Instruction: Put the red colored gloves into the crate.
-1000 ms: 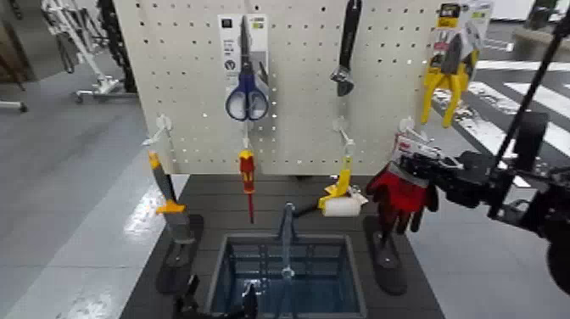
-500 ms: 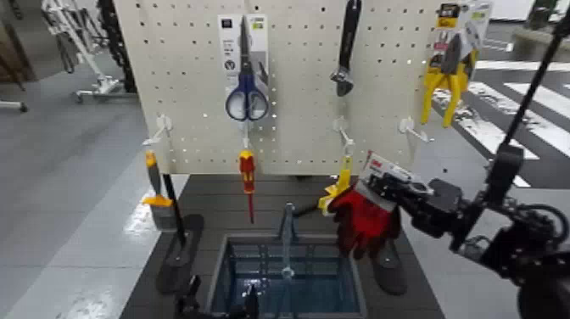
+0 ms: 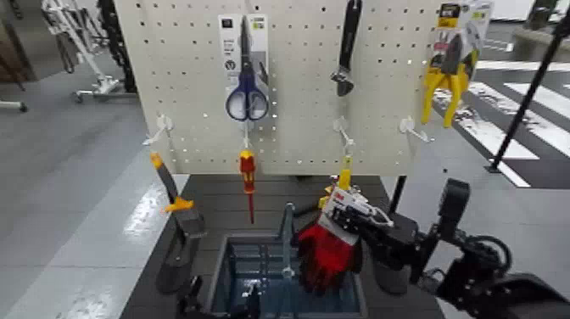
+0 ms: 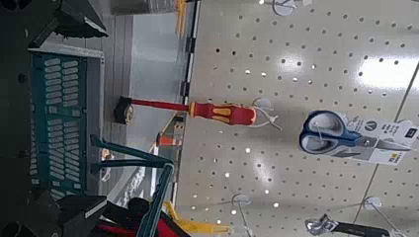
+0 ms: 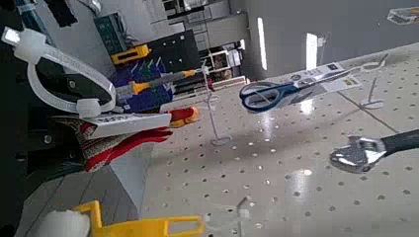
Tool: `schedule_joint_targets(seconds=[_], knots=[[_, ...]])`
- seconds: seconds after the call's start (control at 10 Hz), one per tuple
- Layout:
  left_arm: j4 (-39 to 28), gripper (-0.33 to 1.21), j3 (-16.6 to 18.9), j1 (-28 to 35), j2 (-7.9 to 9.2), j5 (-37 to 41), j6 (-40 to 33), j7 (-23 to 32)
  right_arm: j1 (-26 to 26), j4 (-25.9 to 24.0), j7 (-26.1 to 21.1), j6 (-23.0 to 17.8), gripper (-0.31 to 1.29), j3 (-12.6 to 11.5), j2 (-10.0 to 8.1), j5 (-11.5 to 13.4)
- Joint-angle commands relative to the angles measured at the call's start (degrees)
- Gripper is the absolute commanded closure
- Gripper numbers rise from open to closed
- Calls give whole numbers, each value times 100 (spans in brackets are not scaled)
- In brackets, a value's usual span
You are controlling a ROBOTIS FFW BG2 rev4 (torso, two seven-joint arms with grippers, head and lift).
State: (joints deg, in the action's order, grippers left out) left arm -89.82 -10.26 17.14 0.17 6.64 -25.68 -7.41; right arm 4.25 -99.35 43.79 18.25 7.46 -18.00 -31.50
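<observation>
The red colored gloves (image 3: 326,254) hang with their fingers down over the right half of the crate (image 3: 219,259), just right of its upright handle (image 3: 287,236). A white printed card (image 3: 343,204) tops the gloves. My right gripper (image 3: 363,227) is shut on the gloves at the card end, reaching in from the right. In the right wrist view the gloves (image 5: 121,144) and the card (image 5: 111,121) sit right by the fingers. My left gripper (image 4: 91,115) waits open at the crate's (image 4: 57,109) near side, low in the head view.
A pegboard (image 3: 297,127) behind the crate carries scissors (image 3: 246,93), a wrench (image 3: 345,51), yellow pliers (image 3: 449,72) and a red-and-yellow screwdriver (image 3: 247,174). A grey-and-orange tool (image 3: 170,200) hangs left of the crate. Black stand feet (image 3: 180,254) flank it.
My right gripper has carried the gloves left and down, from the right of the board to above the crate's right half.
</observation>
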Motion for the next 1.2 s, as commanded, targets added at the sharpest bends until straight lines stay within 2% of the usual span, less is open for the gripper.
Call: schedule_joint_targets(seconds=[0.1,0.3,0.4,0.5,0.6,0.7,0.8,1.2], knots=[[0,11,-11,0,-466,13,1,12,94,592,95,-217,126,309,42,-49],[0,11,-11,-9,-457,13,10,12,261,1128,165,-401,126,643,24,-31],[0,11,-2,-9,-457,13,10,12,313,1234,165,-401,126,713,7,109],[-9,11,-2,0,-457,13,10,12,322,1331,139,-428,125,748,15,100],[-18,11,15,0,-457,13,10,12,305,1322,33,-392,92,731,15,48],[-18,11,15,0,-457,13,10,12,287,1304,16,-243,14,704,15,48],[-18,11,15,9,-466,13,10,12,287,1287,42,-146,-13,704,15,118],[-18,11,7,0,-466,13,10,12,269,1243,51,-164,-9,652,24,127]])
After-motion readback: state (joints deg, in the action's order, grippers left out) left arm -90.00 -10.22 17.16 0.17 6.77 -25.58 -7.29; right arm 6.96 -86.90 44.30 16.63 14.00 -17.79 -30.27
